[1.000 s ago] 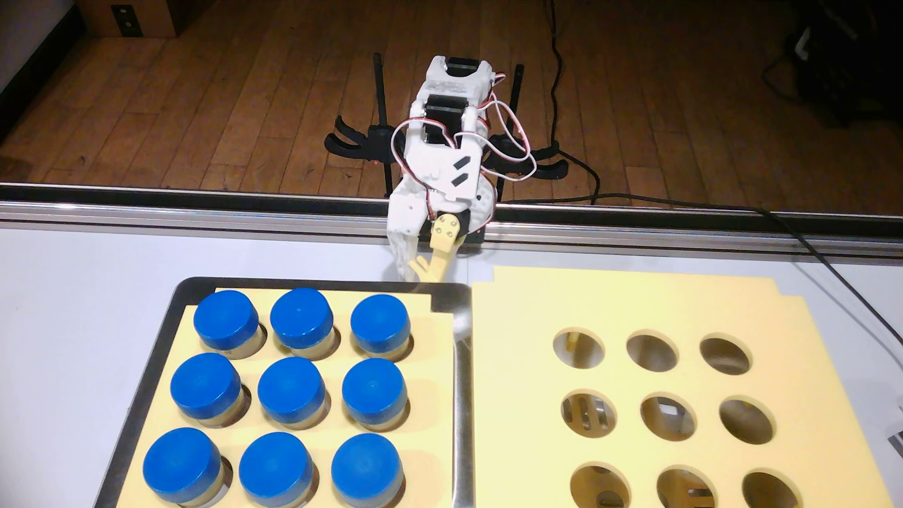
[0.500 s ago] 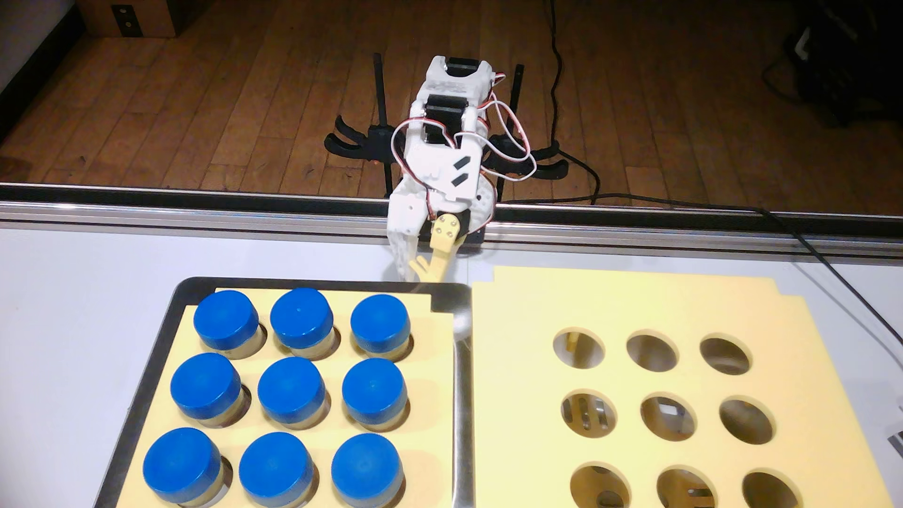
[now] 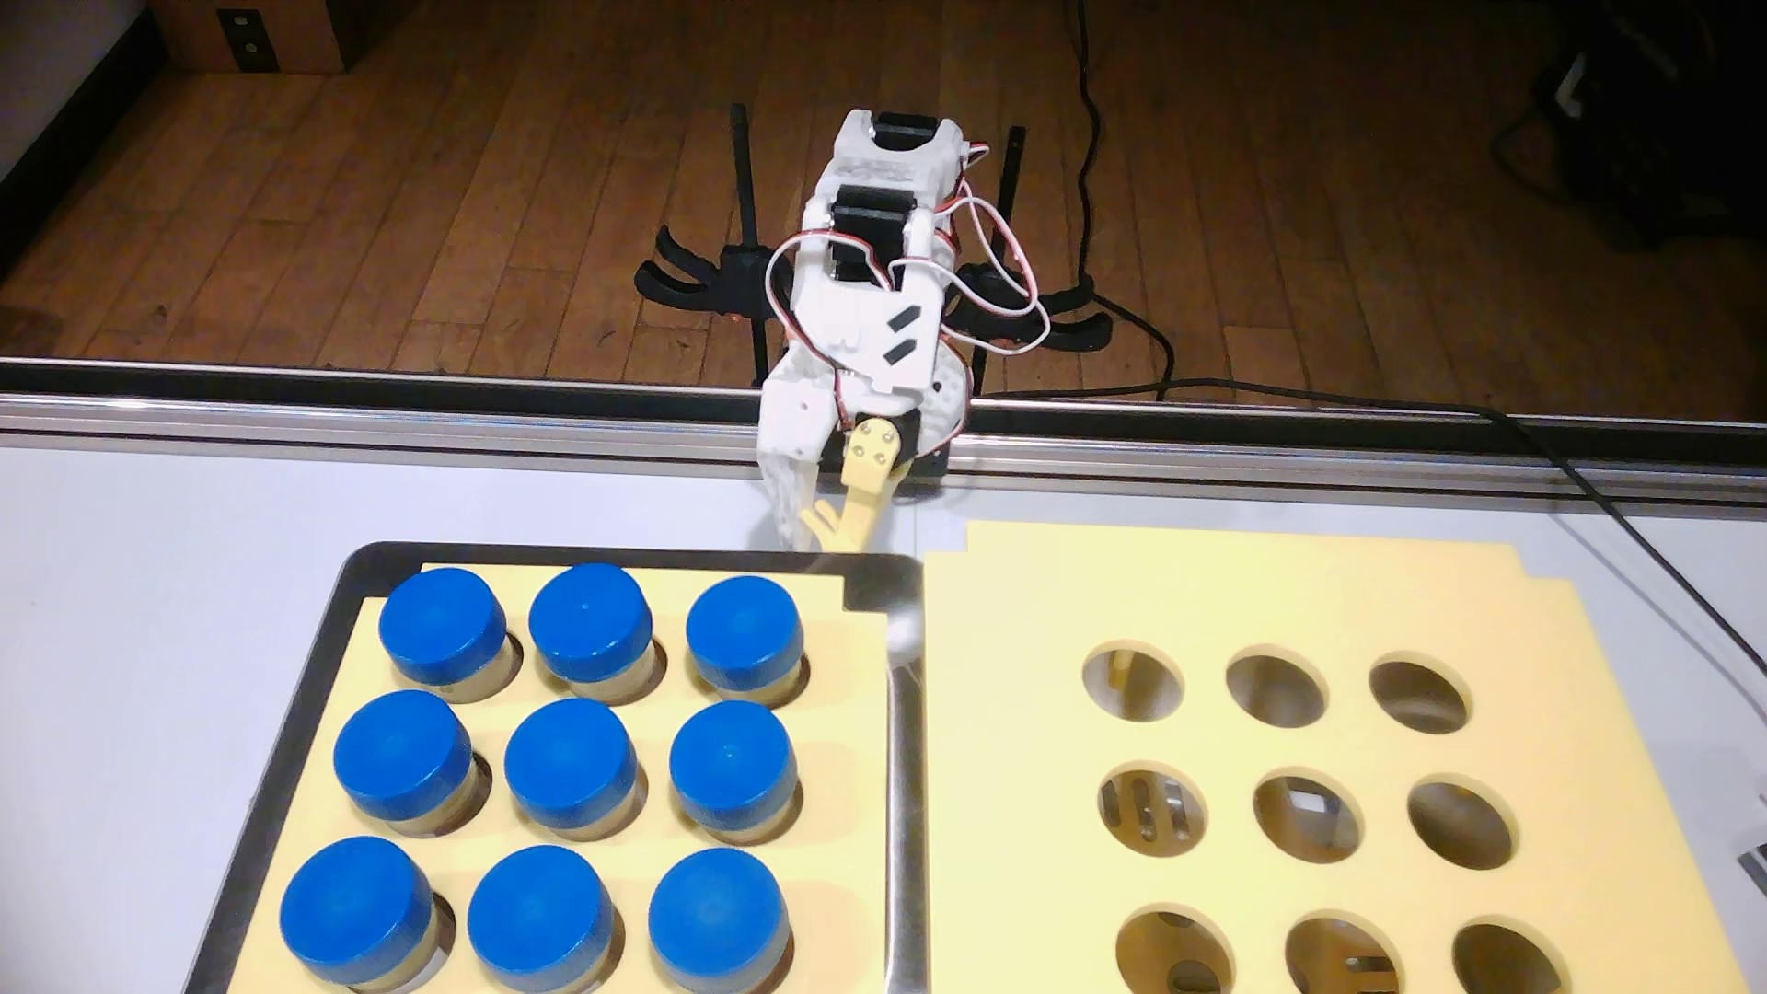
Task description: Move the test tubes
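Several test tubes with thick blue caps stand in a three-by-three grid, from the far row (image 3: 743,635) to the near row (image 3: 540,931), in a yellow foam insert (image 3: 832,765) inside a steel tray (image 3: 904,765) at the left. Their clear walls show only as a thin brownish band under each cap. My white arm (image 3: 865,315) is folded at the table's far edge. Its gripper (image 3: 820,537) points down just behind the tray's far rim, shut and holding nothing, apart from every tube.
A second yellow foam sheet (image 3: 1195,593) with several empty round holes (image 3: 1276,686) lies to the right of the tray. A metal rail (image 3: 382,421) runs along the table's far edge. Black cables (image 3: 1625,516) trail across the right corner.
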Motion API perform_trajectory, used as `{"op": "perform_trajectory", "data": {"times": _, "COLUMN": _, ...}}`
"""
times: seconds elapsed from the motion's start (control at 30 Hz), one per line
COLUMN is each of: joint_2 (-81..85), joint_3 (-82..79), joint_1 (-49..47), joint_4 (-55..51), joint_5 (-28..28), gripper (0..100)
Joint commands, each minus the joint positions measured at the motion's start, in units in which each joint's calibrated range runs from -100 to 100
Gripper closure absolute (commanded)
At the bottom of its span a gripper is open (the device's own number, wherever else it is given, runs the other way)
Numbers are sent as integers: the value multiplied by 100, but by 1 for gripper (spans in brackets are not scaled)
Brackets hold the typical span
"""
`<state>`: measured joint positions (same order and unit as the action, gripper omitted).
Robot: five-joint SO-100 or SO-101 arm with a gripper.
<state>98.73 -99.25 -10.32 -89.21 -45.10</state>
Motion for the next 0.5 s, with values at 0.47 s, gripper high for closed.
{"op": "perform_trajectory", "data": {"times": 0.47, "joint_2": 23, "joint_3": -11, "joint_1": 1125, "joint_4": 5781, "joint_5": 17, "gripper": 98}}
